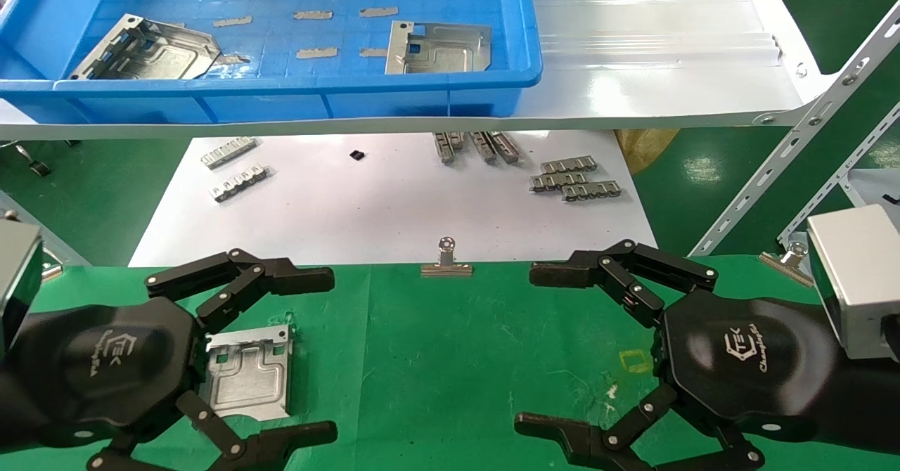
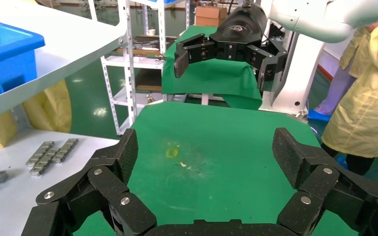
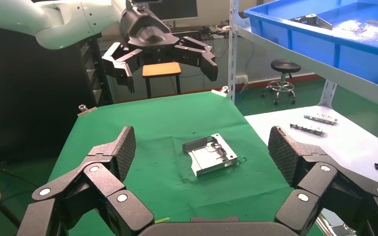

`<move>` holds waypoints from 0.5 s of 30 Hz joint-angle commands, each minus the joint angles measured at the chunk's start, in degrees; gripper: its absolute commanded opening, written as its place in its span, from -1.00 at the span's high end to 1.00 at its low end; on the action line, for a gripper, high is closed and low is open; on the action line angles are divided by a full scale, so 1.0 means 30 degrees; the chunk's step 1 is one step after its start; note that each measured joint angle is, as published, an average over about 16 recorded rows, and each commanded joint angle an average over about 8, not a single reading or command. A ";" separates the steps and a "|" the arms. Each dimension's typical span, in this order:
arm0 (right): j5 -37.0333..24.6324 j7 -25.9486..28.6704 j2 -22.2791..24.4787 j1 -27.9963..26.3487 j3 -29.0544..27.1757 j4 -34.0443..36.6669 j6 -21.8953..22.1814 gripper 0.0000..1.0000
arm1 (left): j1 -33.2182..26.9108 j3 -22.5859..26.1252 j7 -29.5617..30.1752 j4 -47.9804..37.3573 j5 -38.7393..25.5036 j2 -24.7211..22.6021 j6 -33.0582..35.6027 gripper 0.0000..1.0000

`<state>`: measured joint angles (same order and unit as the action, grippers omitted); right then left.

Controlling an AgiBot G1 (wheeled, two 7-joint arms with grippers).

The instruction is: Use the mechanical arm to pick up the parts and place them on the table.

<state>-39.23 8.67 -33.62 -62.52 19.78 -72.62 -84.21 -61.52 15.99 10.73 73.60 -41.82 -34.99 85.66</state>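
Note:
One silvery part [image 1: 249,371] lies flat on the green-cloth table [image 1: 450,358], and it also shows in the right wrist view [image 3: 211,156]. My left gripper [image 1: 316,355] hovers over that part's left side, open and empty; the left wrist view [image 2: 206,157] shows only bare cloth between its fingers. My right gripper [image 1: 538,350] hangs open and empty over the table's right half [image 3: 204,147]. Two more parts lie in the blue tray [image 1: 295,95], one at its left [image 1: 151,49] and one at its right [image 1: 439,48].
The tray stands on a raised white shelf [image 1: 668,84] behind the table. Below it, a white sheet [image 1: 365,211] holds grey ribbed strips [image 1: 573,179]. Binder clips [image 1: 446,260] pin the cloth's far edge. A slotted metal bracket [image 1: 787,169] slants at the right. A yellow mark [image 1: 636,360] lies near the right gripper.

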 commanded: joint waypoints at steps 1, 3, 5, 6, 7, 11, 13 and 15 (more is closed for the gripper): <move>0.0000 0.0000 0.0000 0.0000 0.0000 0.0000 0.0000 -1.00 | -0.0006 0.0005 -0.0004 -0.0012 -0.0005 -0.0002 0.0002 -1.00; 0.0000 0.0000 0.0000 0.0000 0.0000 0.0000 0.0000 -1.00 | -0.0009 0.0007 -0.0007 -0.0020 -0.0008 -0.0005 0.0005 -1.00; 0.0000 0.0000 0.0000 0.0000 0.0000 0.0000 0.0000 -1.00 | -0.0011 0.0010 -0.0009 -0.0027 -0.0011 -0.0007 0.0007 -1.00; 0.0000 0.0000 0.0000 0.0000 0.0000 0.0000 0.0000 -1.00 | -0.0012 0.0011 -0.0010 -0.0030 -0.0013 -0.0008 0.0008 -1.00; 0.0000 0.0000 0.0000 0.0000 0.0000 0.0000 0.0000 -1.00 | -0.0013 0.0013 -0.0011 -0.0033 -0.0015 -0.0009 0.0009 -1.00; -0.0001 0.0000 0.0000 0.0000 0.0000 0.0000 0.0000 -1.00 | -0.0017 0.0018 -0.0016 -0.0041 -0.0022 -0.0014 0.0010 -1.00; -0.0001 0.0000 0.0000 0.0000 0.0000 0.0000 0.0000 -1.00 | -0.0019 0.0020 -0.0019 -0.0044 -0.0025 -0.0016 0.0010 -1.00; -0.0001 0.0000 0.0000 0.0000 0.0000 0.0000 0.0000 -1.00 | -0.0021 0.0023 -0.0021 -0.0047 -0.0027 -0.0017 0.0011 -1.00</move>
<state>-39.24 8.67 -33.62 -62.52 19.78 -72.62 -84.21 -61.58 16.05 10.68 73.47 -41.90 -35.03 85.69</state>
